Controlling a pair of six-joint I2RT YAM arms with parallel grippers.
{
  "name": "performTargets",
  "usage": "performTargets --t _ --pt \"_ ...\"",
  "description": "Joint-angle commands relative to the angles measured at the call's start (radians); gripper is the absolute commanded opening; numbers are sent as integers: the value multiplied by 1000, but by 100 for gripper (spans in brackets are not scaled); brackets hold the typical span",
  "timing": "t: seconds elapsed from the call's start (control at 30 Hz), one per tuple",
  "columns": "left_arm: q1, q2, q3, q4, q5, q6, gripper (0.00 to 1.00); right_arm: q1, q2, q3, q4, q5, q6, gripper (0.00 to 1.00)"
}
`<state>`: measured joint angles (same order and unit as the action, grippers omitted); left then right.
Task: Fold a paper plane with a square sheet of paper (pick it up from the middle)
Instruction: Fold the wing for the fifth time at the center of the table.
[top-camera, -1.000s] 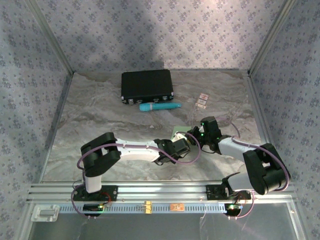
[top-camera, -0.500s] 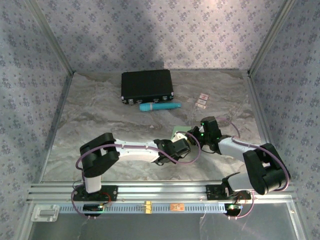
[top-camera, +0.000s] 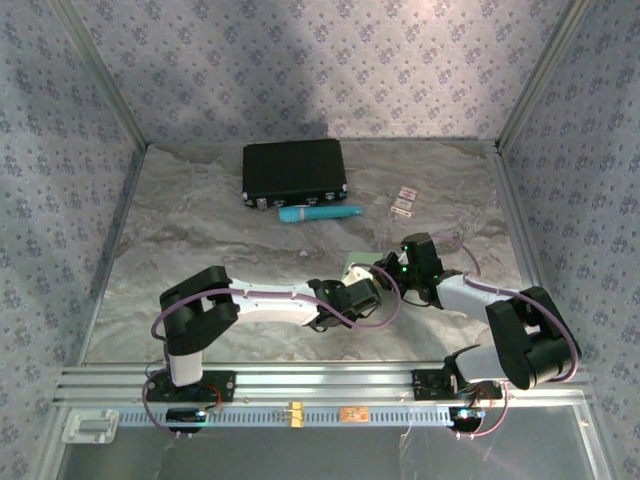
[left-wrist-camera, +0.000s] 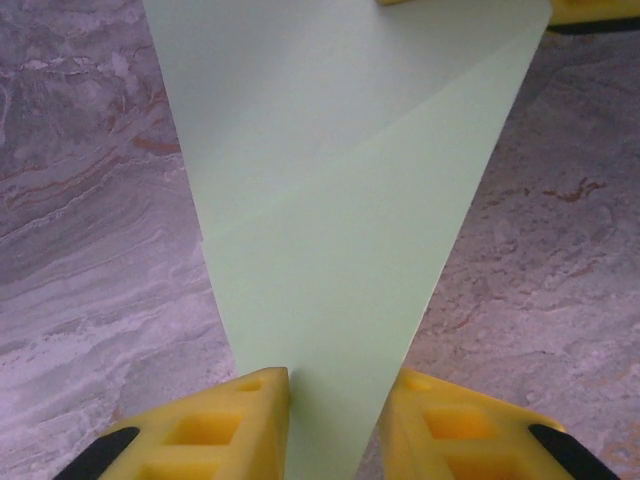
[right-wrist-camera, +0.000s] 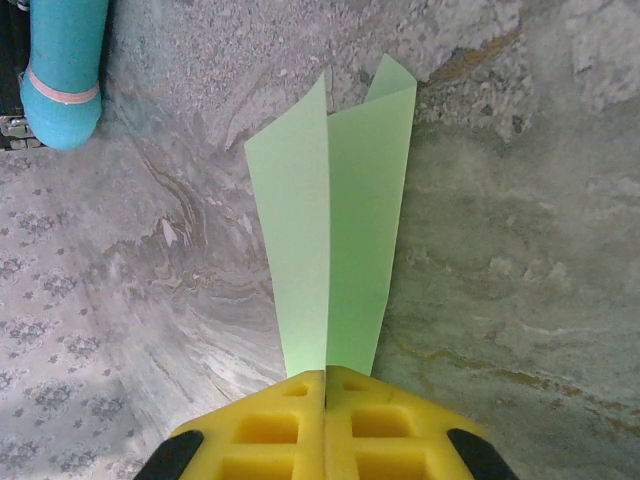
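Left tool (left-wrist-camera: 337, 388): released. In your left wrist view its two yellow fingers (left-wrist-camera: 250, 425) stand apart, and the narrow end of the sheet lies in the gap between them. You cannot tell whether its edges touch the finger sides.
Right tool (right-wrist-camera: 325, 378): clenched on the paper. In your right wrist view the yellow fingers meet with no gap, and the sheet comes out from between them.
Sheet of paper (left-wrist-camera: 340, 200): pale green, plain and partly folded. From the left wrist you see it widen away from the fingers, with one diagonal crease line across it. From the right wrist you see two long flaps side by side, split along a centre line, their far corners lifted and pointed.
Paper's place: from above you see it at the middle of the bench (top-camera: 200, 230), a small green patch just beyond the two wrists where the arms meet.
Arms: both reach inward from the near edge, so the tools sit close together over the centre.
Teal tube (top-camera: 320, 213): it lies on its side just in front of the black case (top-camera: 294, 172), well apart from the paper.
Small cards (top-camera: 404, 201): you see two near the tube's right end, flat on the bench.
Surroundings: patterned walls stand on three sides.
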<state>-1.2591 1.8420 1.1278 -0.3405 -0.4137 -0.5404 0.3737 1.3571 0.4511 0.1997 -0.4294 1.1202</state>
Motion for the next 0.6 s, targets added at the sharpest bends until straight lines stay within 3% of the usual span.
performTargets --t 0.0,0.33,0.57 --pt "-7 7 5 -30 -33 -9 31 2 -7 -5 7 10 17 6" --pt "-8 17 18 -45 -39 3 21 1 -9 -5 8 9 17 6" --pt "-7 20 17 -47 -39 3 23 2 -15 -5 6 10 20 6"
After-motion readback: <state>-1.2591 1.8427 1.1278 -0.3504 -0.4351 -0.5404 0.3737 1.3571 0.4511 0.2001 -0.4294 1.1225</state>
